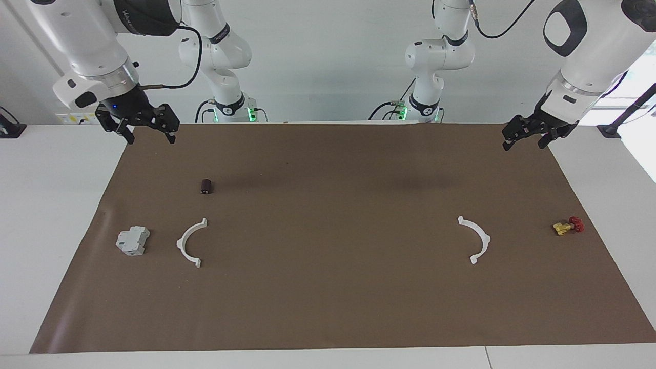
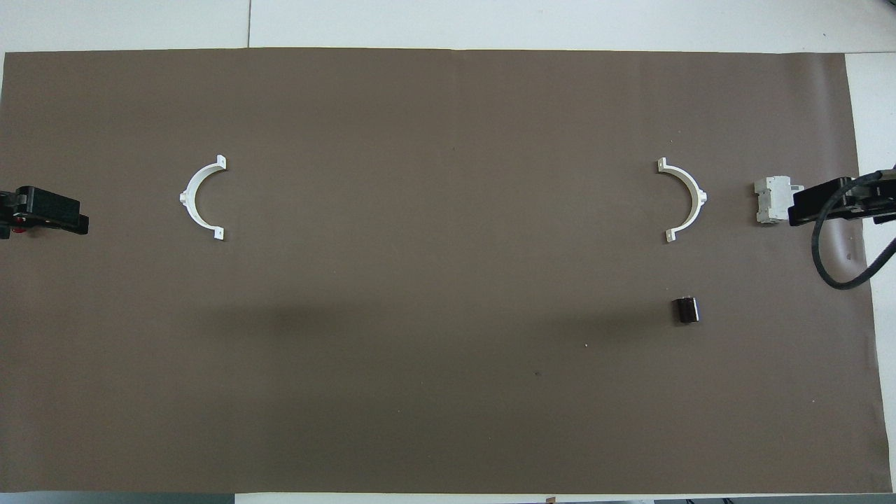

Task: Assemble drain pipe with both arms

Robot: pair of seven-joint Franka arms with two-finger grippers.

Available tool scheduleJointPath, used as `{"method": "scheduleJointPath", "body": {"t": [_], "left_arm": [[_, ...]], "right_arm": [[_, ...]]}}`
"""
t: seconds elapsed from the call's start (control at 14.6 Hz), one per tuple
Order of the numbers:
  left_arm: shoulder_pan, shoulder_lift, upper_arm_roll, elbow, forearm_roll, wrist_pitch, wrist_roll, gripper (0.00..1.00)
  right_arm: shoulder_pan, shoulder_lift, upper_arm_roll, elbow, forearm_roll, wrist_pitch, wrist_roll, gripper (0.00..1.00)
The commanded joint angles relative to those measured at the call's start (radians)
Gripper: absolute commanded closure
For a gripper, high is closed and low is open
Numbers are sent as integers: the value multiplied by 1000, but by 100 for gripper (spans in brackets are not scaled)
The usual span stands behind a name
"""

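left gripper (image 1: 528, 137) open, empty | right gripper (image 1: 149, 132) open, empty | yellow-red valve (image 1: 568, 226) shows whole only facing, arcs (image 2: 201, 198) apart

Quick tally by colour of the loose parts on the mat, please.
White arcs: 2
Grey box: 1
Dark cylinder: 1
Red-and-yellow part: 1
Total: 5
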Motion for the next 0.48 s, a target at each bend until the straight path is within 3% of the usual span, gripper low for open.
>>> {"method": "scheduleJointPath", "body": {"t": [0.0,0.41], "left_arm": [[-6,-26,1,-25,17,3,4,0],[-5,-26,1,-25,17,6,4,0]], "right_arm": [[-5,4,3,9,4,0,14,0],[-6,3,4,4,5,7,5,0]]}}
